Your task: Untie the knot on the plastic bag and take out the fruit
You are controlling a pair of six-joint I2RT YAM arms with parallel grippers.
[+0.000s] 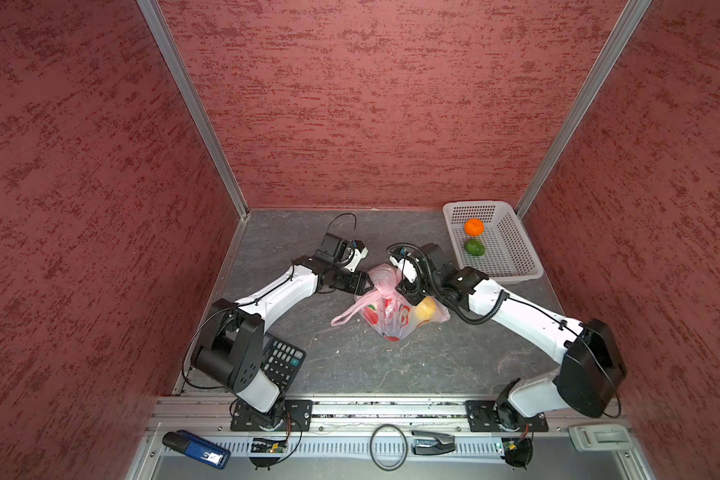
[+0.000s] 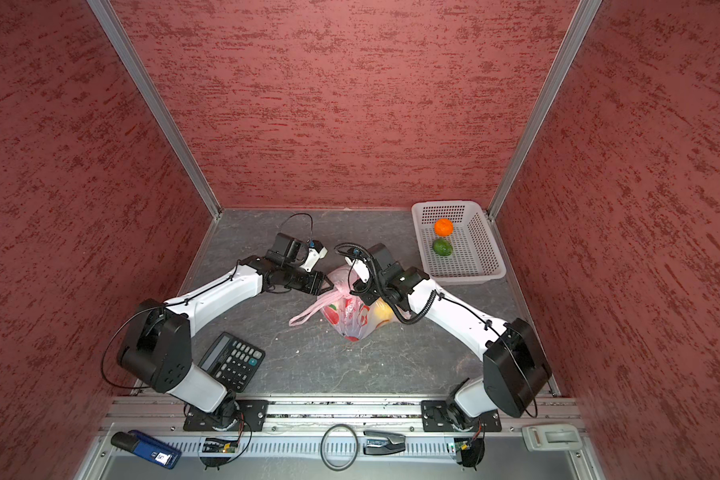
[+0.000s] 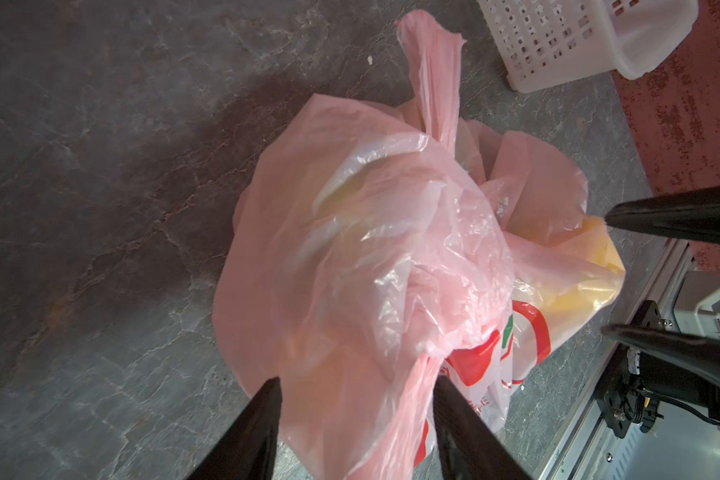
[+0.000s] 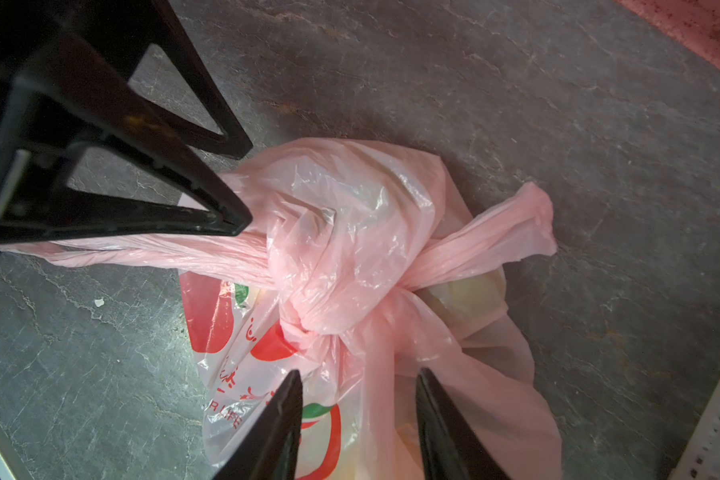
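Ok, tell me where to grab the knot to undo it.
Not the knot itself, probably: it is a tight lump. Pinch the short twisted tail sticking out of it, coming from above with jaws across the band. It juts out past the bag, so little else should get caught.

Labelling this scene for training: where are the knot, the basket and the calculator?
knot (image 4: 325,299), right wrist view, middle of the bunched lump
basket (image 1: 474,212), in a top view, perforated far wall
calculator (image 2: 233,359), in a top view, keypad
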